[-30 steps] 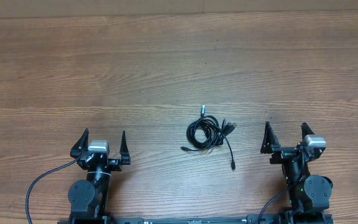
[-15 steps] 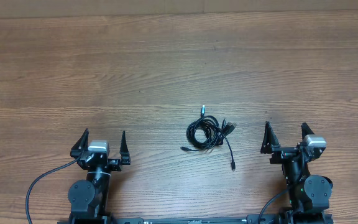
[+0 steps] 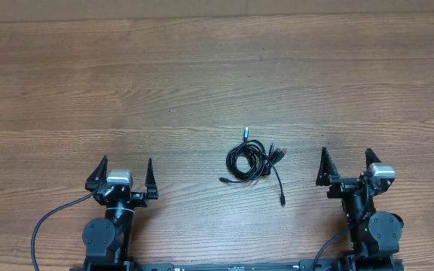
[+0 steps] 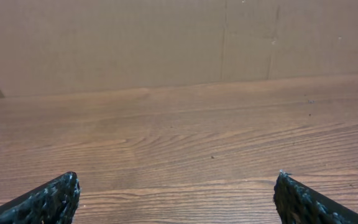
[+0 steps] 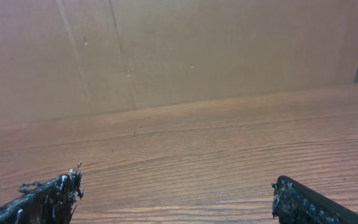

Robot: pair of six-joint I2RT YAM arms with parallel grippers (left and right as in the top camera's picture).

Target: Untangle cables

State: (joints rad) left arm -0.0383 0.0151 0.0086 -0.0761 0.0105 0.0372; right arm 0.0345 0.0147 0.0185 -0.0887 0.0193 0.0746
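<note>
Cables [image 3: 252,162] sit in one knotted bundle on the bench [image 3: 202,75], at four o'clock from its middle. Nothing is untangled yet. Left gripper [image 3: 126,165] and right gripper [image 3: 345,159] are wide open and hold nothing

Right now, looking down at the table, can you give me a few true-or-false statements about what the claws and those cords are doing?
1. The cables lie in one knotted bundle on the table. True.
2. The left claw is holding a cable. False: it is open and empty, well apart from the bundle.
3. The bundle lies nearer the right claw than the left claw. True.
4. Both claws are shut. False: both stand wide open.
5. The wrist views show the cables between the fingers. False: they show only bare wood and the fingertips.
</note>
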